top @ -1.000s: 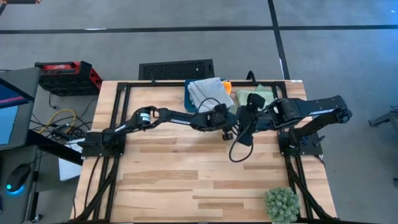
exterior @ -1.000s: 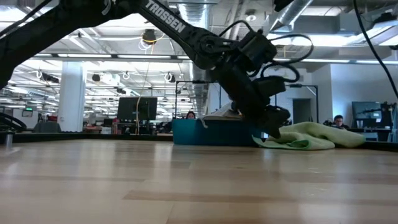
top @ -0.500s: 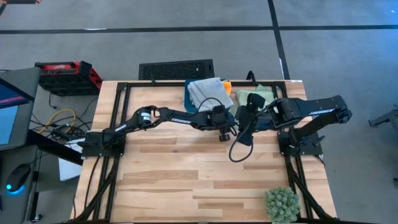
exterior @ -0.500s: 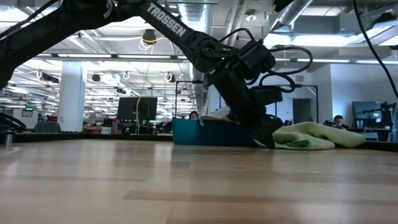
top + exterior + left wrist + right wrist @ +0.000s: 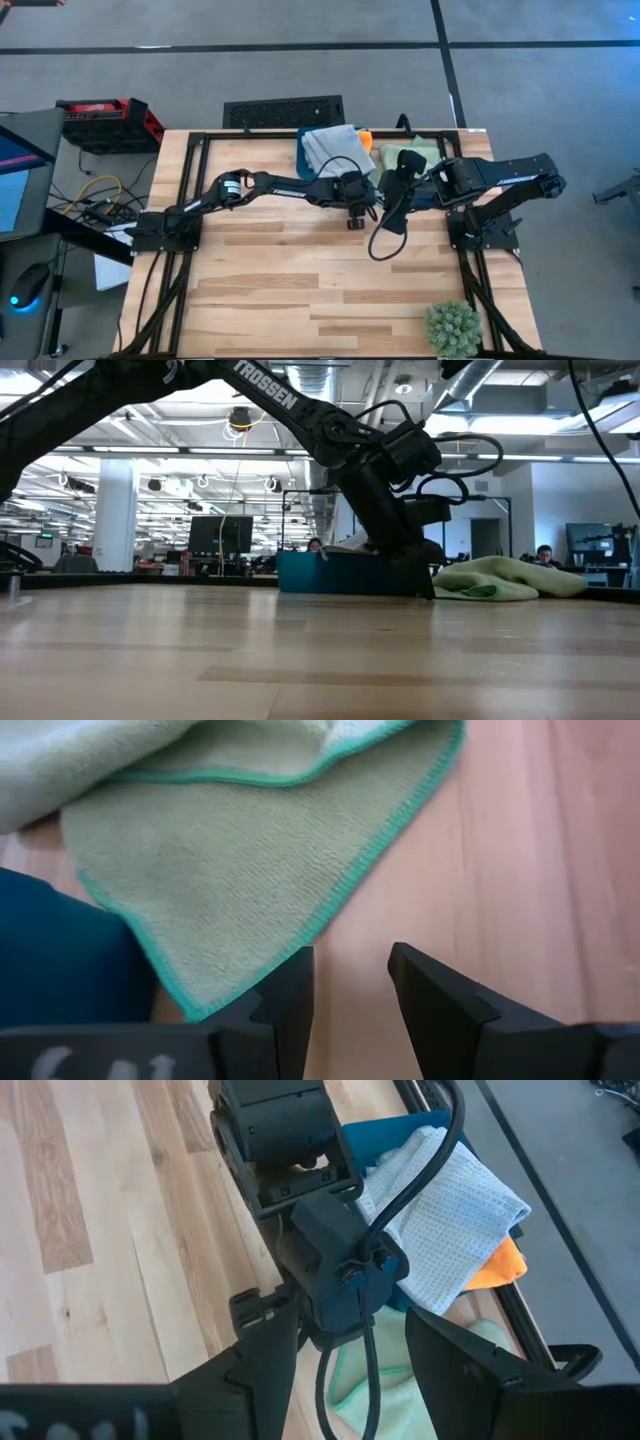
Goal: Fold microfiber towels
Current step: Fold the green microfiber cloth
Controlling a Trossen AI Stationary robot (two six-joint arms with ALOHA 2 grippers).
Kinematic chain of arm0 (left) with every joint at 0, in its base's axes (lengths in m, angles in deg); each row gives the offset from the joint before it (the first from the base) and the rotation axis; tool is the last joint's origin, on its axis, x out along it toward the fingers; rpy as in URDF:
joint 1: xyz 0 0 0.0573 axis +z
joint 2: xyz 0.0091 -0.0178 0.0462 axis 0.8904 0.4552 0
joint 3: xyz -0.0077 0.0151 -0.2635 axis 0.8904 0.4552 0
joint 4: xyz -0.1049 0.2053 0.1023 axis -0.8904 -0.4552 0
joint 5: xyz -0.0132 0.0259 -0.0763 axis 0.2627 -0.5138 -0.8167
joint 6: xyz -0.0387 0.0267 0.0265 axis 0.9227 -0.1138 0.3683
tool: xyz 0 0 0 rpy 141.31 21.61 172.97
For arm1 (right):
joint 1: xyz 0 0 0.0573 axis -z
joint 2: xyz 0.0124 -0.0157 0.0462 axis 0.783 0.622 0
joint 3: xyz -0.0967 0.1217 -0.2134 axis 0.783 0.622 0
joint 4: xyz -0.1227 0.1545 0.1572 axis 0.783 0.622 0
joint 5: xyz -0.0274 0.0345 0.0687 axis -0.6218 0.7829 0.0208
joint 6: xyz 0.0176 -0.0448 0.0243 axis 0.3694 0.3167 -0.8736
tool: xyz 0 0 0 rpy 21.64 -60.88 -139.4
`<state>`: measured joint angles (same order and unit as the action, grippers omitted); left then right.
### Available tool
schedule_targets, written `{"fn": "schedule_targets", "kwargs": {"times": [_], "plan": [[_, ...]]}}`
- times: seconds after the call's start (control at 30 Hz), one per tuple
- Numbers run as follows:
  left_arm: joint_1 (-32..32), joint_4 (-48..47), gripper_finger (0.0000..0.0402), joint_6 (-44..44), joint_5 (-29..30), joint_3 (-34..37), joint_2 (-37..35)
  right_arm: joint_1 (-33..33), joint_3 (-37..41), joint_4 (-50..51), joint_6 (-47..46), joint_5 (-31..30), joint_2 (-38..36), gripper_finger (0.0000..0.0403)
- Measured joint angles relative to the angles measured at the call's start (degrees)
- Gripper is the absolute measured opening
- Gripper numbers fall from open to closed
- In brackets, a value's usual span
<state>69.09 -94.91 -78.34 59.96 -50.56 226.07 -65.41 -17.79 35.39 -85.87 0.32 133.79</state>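
A light green towel (image 5: 425, 152) with a teal hem lies crumpled at the table's far right, and it also shows in the low view (image 5: 500, 578). Pale blue-grey towels (image 5: 330, 148) lie piled on a dark teal box (image 5: 335, 572), with an orange towel (image 5: 365, 137) behind them. My left gripper (image 5: 350, 982) is open, low at the tabletop, with bare wood between its fingers. It stands just beside the green towel's near hem (image 5: 300, 935). My right gripper (image 5: 350, 1350) is open, above the green towel and my left wrist. My left gripper comes slanting down toward the table's right. One fingertip (image 5: 292, 982) stands right against the green towel's hemmed edge (image 5: 262, 972) near its corner. I cannot tell whether it touches the cloth. The towel lies crumpled on the wood.
A spiky green plant ball (image 5: 453, 328) sits at the near right corner. A black frame rail (image 5: 330, 133) runs along the far edge. My right arm's cable (image 5: 385, 235) loops over the middle of the table. Bare wood lies toward the near and left sides.
My left gripper has drawn back toward the table's left, off the green towel's near edge, and sunk to the tabletop beside it. The towel has stayed where it lay.
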Motion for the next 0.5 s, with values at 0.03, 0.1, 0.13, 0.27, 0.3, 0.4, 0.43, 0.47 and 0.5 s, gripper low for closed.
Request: {"fn": "schedule_targets", "kwargs": {"times": [0.03, 0.1, 0.13, 0.27, 0.3, 0.4, 0.43, 0.47, 0.5], "plan": [[0.03, -0.33, 0.0134, 0.03, -0.46, 0.00, 0.01, 0.00, 0.00, 0.00, 0.00, 0.00, 0.00, 0.0210], [-0.07, -0.05, 0.0134, 0.64, -0.14, -0.12, 0.09, 0.00, 0.00, 0.00, 0.00, 0.00, 0.00, 0.0210], [-0.21, -0.14, 0.0134, 1.24, 0.52, -0.93, 0.13, 0.00, 0.00, 0.00, 0.00, 0.00, 0.00, 0.0210], [-1.32, 3.35, 0.0135, 0.69, 5.89, -3.65, 0.89, 0.01, 0.00, -0.02, 0.00, 0.00, 0.00, 0.0210], [-1.36, 5.21, 0.0135, 0.33, 6.25, -3.83, 1.09, 0.00, 0.00, -0.02, -0.01, 0.00, 0.00, 0.0210], [-1.38, 8.97, 0.0135, 0.94, 4.84, -4.04, 1.09, 0.00, 0.00, -0.02, 0.00, 0.00, 0.00, 0.0210], [-1.34, 9.97, 0.0135, 1.00, 4.42, -4.04, 1.05, 0.00, 0.00, -0.03, 0.00, 0.00, 0.00, 0.0210], [-1.30, 11.03, 0.0135, 0.94, 4.59, -4.04, 1.10, 0.00, 0.00, -0.04, 0.11, 0.00, 0.00, 0.0210], [-1.29, 12.58, 0.0135, 0.75, 5.36, -4.08, 1.39, 0.01, 0.00, -0.02, 0.33, 0.00, 0.00, 0.0210]]}}
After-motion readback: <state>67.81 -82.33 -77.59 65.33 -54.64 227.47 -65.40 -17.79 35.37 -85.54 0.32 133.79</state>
